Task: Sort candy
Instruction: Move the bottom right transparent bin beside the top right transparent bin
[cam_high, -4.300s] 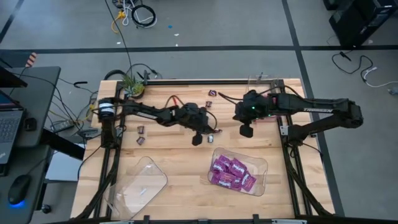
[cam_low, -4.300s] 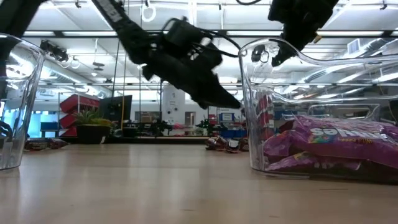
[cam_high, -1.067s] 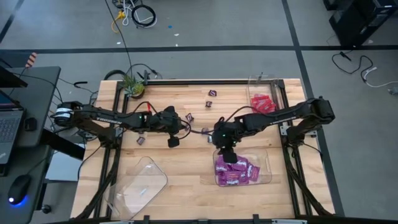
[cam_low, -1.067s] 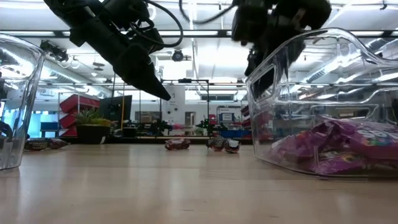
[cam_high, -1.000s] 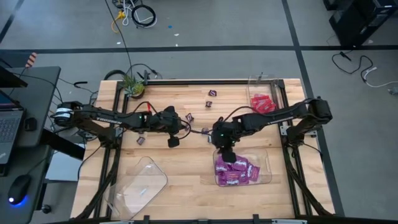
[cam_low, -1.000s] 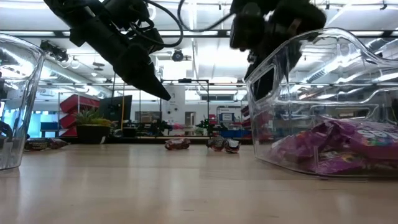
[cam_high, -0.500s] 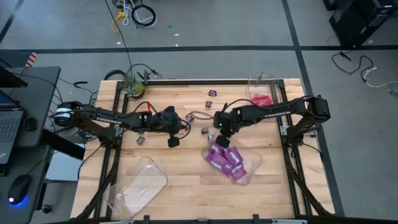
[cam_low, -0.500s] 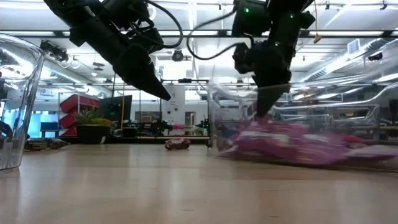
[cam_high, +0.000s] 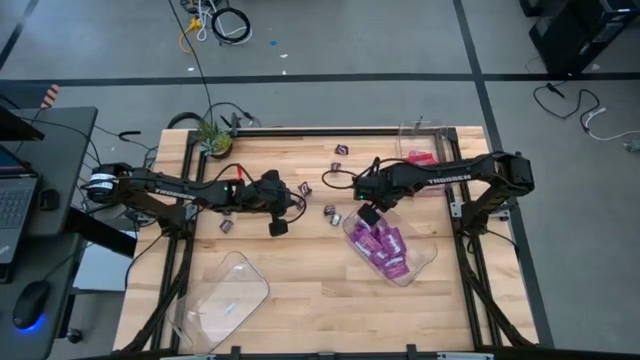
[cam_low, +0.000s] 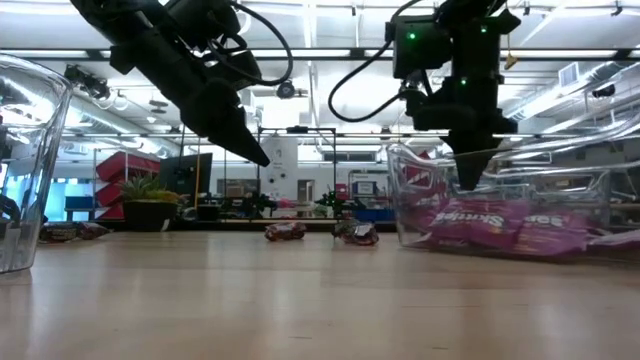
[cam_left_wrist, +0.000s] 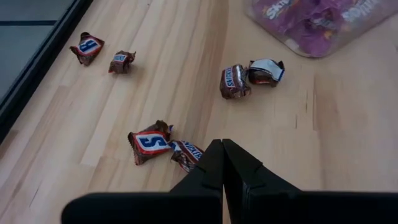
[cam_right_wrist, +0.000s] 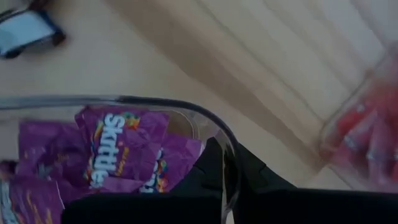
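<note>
A clear tray (cam_high: 424, 263) of purple candy packets (cam_high: 383, 246) lies slantwise on the table at centre right. My right gripper (cam_high: 368, 213) points down at the tray's far left corner and is shut on it. My left gripper (cam_high: 277, 228) hangs shut over the table's middle left, touching nothing. Small brown candy pieces (cam_left_wrist: 149, 144) (cam_left_wrist: 235, 81) lie on the wood below and beyond the left gripper, and more (cam_high: 340, 150) lie nearer the far edge. Red candy packets (cam_high: 421, 158) sit in a clear tray at the far right. My right gripper pinches the clear tray's rim (cam_right_wrist: 228, 140) at a rounded corner, with the thin wall running between the two fingers, one inside and one outside. The fingers (cam_low: 470, 168) come from above, pointing down. The tray rests flat on the table.
An empty clear tray (cam_high: 226, 294) stands at the near left. A small potted plant (cam_high: 213, 140) sits at the far left corner. Bare wood lies between the two near trays. The table's metal frame (cam_high: 300, 128) runs along the far edge.
My right gripper has come down, rolling its wrist, to the tray's corner. The tray has swung about on the table from lying level with the near edge to slanting. In the low view it sits flat, as before.
</note>
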